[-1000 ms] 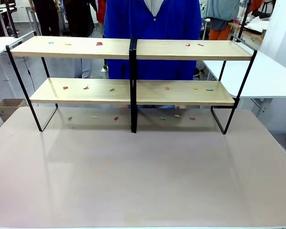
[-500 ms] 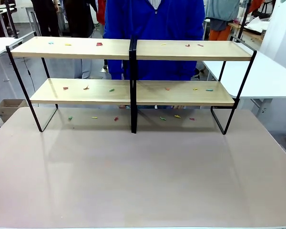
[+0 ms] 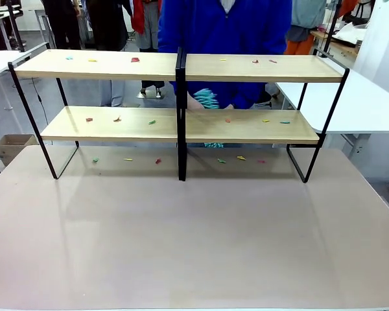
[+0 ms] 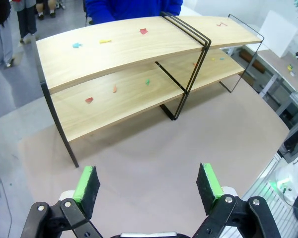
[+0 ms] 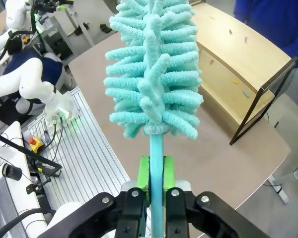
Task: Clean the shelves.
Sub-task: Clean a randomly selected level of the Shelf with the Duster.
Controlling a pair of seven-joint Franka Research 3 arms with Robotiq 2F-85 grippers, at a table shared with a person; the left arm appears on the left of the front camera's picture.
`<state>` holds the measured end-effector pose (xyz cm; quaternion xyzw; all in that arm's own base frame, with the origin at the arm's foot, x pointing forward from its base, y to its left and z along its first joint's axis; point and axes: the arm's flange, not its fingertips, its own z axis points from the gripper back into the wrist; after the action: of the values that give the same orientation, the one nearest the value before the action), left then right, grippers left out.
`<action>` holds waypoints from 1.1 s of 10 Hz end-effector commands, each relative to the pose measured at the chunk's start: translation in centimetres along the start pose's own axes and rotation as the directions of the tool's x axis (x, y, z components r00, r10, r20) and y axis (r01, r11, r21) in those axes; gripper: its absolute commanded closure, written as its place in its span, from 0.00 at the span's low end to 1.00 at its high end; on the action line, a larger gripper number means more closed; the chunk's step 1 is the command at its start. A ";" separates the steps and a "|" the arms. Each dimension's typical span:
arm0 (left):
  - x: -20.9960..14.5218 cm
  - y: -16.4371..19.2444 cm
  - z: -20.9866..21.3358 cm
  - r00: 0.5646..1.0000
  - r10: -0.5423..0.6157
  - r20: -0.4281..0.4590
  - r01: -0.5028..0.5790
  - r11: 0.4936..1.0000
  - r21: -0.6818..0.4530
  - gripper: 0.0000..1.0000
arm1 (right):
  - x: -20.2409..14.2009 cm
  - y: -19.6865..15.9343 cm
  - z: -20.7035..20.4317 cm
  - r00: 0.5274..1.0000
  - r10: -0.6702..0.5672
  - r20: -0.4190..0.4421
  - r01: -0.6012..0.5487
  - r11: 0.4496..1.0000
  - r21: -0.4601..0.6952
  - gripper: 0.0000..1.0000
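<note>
Newly, a teal brush shows behind the shelves; left fingers gape empty, right fingers clamp a duster.

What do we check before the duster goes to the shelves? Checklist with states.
1. Duster gripped: right hand shut on its handle. Ok.
2. Left hand free: open, holding nothing. Ok.
3. Shelves upright: feet on the table. Ok.
4. Dirt located: coloured scraps lie on both boards. Ok.
5. Far side free: person stands right behind, with a teal thing at the lower board. Not ok.
6. Duster's path to the boards: cannot tell; the duster hides much of the right wrist view.
</note>
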<state>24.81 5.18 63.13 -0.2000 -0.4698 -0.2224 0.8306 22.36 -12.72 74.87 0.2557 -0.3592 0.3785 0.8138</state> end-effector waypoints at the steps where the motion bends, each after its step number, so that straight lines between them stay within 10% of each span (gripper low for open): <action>1: 0.0 0.1 -0.1 1.000 0.004 0.000 -0.004 1.000 -0.003 0.00 | 0.4 0.3 0.4 1.000 -0.026 0.007 0.025 1.000 0.007 1.00; 3: 0.0 0.1 -0.1 1.000 0.004 0.000 -0.004 1.000 -0.003 0.00 | 0.0 0.0 0.0 1.000 0.000 0.000 0.000 1.000 0.000 0.88; 5: 0.0 0.1 -0.1 1.000 0.004 0.000 -0.004 1.000 -0.003 0.00 | 1.1 6.4 -5.6 0.917 0.192 -0.349 -0.146 0.977 0.154 0.88; 9: 0.0 0.1 -0.1 1.000 0.004 0.000 -0.004 1.000 -0.003 0.00 | -2.4 16.0 -21.8 0.512 0.442 -0.737 -0.198 0.895 0.399 0.88; 11: 0.0 0.1 -0.1 1.000 0.004 0.000 -0.004 1.000 -0.003 0.00 | -2.1 18.7 -26.6 0.589 0.408 -0.697 -0.327 0.910 0.257 0.88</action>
<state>24.82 5.18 63.11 -0.2001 -0.4696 -0.2223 0.8307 15.89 15.38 59.27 0.0688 0.0427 0.6353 0.7680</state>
